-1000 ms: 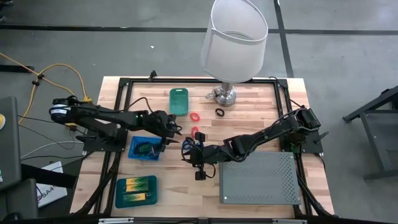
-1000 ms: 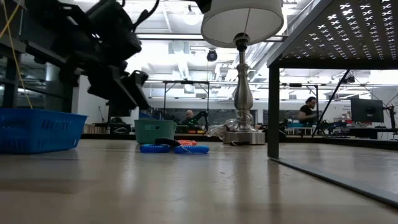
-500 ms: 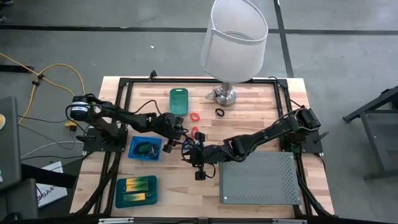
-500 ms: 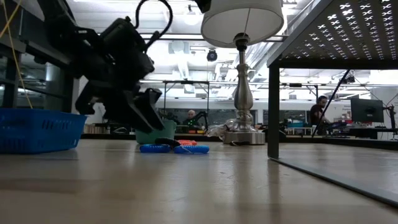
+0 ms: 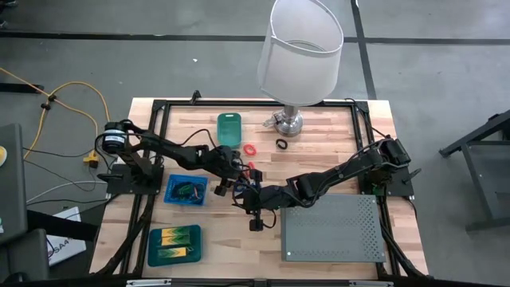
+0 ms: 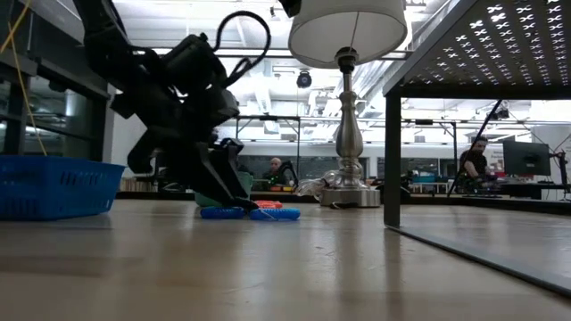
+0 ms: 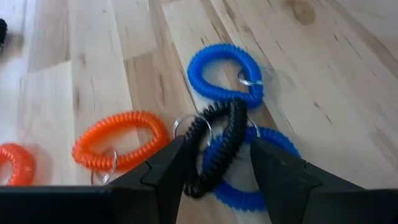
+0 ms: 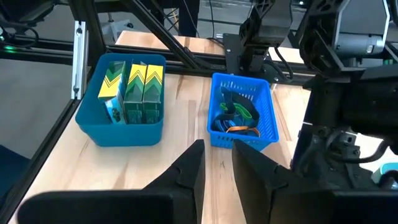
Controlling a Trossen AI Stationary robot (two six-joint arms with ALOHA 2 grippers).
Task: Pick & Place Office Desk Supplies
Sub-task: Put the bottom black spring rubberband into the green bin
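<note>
the left gripper (image 7: 216, 163) hangs open over the middle of the table, its fingers straddling a black coil loop (image 7: 219, 146) lying across two blue coil loops (image 7: 225, 73). light, springy and tangle-prone, it is probably best pinched across one strand. the right gripper (image 8: 216, 171) waits nearby, slightly parted, holding nothing.
</note>
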